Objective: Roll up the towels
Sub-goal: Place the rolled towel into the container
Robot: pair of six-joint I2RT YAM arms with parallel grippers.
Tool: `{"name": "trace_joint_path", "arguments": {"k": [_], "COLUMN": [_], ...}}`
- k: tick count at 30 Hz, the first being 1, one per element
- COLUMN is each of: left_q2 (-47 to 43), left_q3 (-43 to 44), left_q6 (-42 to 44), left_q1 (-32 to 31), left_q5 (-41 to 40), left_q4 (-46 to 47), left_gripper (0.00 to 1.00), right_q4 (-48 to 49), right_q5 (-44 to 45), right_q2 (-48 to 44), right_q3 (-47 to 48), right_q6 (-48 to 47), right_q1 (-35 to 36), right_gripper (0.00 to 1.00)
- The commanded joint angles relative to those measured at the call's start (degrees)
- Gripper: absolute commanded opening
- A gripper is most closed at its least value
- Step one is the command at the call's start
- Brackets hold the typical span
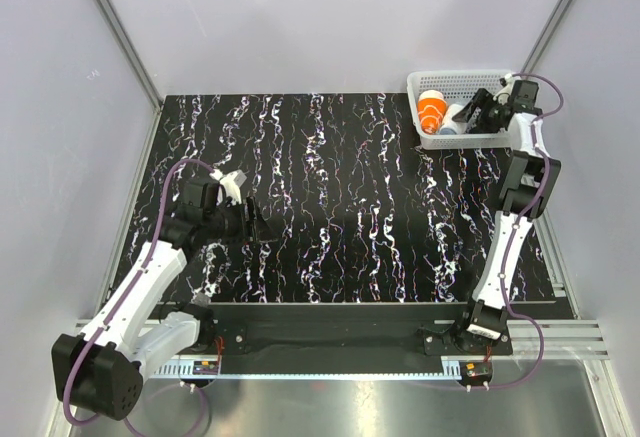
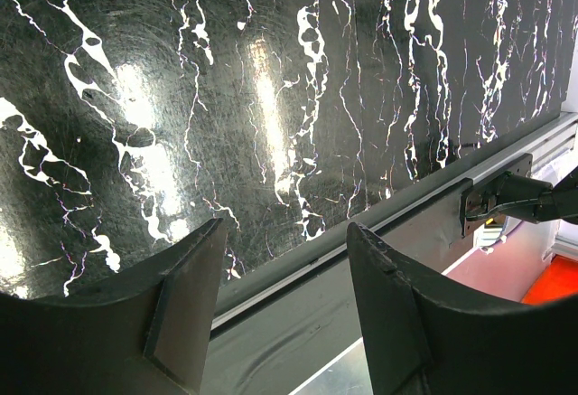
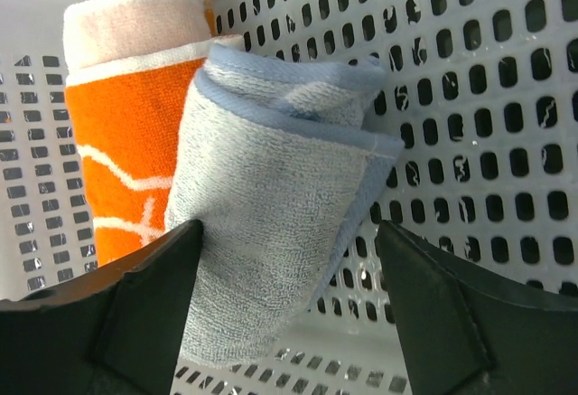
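Note:
Both towels lie rolled side by side inside the white mesh basket [image 1: 460,82] at the table's far right corner. The orange towel [image 3: 126,142] with its white print is on the left, and the pale blue-grey towel [image 3: 271,223] leans against it. My right gripper [image 3: 289,232] is down in the basket, open, astride the blue-grey roll. Its left finger [image 3: 135,323] touches the cloth and its right finger [image 3: 452,323] stands apart from it. In the top view the orange towel [image 1: 432,112] and the right gripper [image 1: 478,112] show in the basket. My left gripper [image 1: 262,227] hangs open and empty over the table's left.
The black marbled table [image 2: 271,70] runs under the left gripper [image 2: 284,228], with its front rail [image 2: 406,205] just beyond the fingertips. The basket's perforated wall [image 3: 470,97] closes in around the right fingers. Grey walls stand on three sides of the table.

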Motion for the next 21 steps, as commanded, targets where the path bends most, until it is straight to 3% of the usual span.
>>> {"name": "trace_joint_path", "arguments": {"k": [1,4,21], "left_q2": [-0.9,-1.2,-2.3], "left_q3": [0.8,0.8,0.7], "left_q6": [0.3,0.4,0.5], "left_q1": [-0.2,-0.2,-0.2], "left_q5": [-0.3,-0.2,0.3], "left_q4": [0.9,0.9,1.1], "left_gripper": [0.61,0.61,0.61], "right_q4": [1.6,2.2,6.5], "right_q5": [2.0,1.1,-2.4], "right_q2": [-7.1,-9.6,-18.9], "right_q3": [-2.8,-3.9,-11.4], "right_q6": [-0.5,0.2,4.3], "right_q1": [0.5,0.5,0.5], "right_gripper": [0.87,0.96,1.00]}}
